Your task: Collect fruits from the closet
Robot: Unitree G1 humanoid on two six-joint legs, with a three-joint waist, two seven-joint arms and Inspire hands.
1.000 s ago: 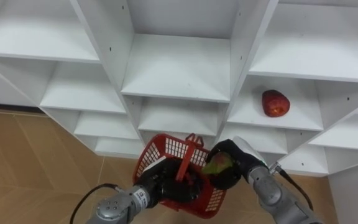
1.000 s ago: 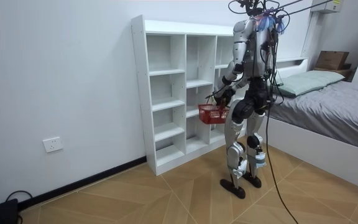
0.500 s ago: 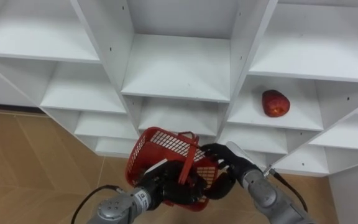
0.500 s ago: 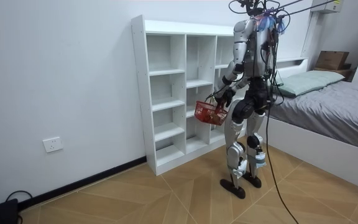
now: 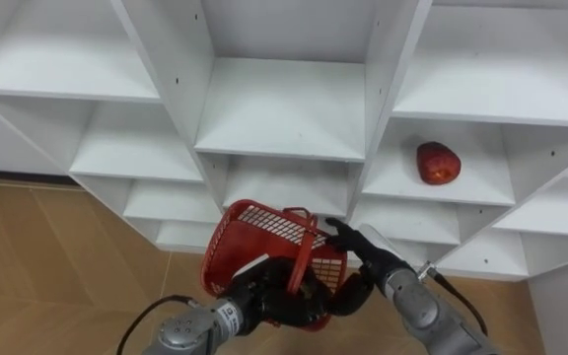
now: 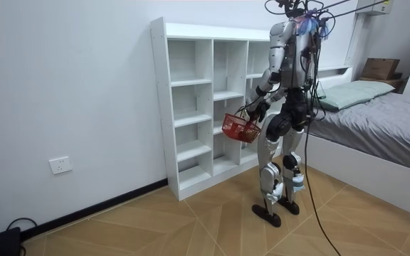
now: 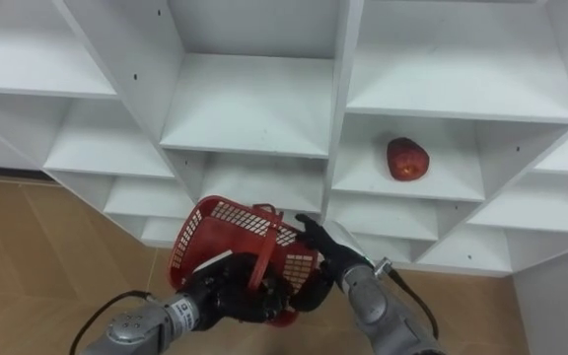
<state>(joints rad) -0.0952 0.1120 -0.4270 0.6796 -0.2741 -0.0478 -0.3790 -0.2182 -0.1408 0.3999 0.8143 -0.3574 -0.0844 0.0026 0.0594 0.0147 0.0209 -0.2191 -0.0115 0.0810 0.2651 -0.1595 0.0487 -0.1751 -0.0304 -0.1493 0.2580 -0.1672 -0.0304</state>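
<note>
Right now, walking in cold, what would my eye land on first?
The tilted red basket, gripped by the robot's left hand in front of the white closet, with the right hand at its rim. Next, a lone red fruit sitting in the closet, up to the right.

A white wall (image 6: 70, 85) meets herringbone wood floor (image 6: 191, 227) (a grey bed (image 6: 384, 135) nearby).
</note>
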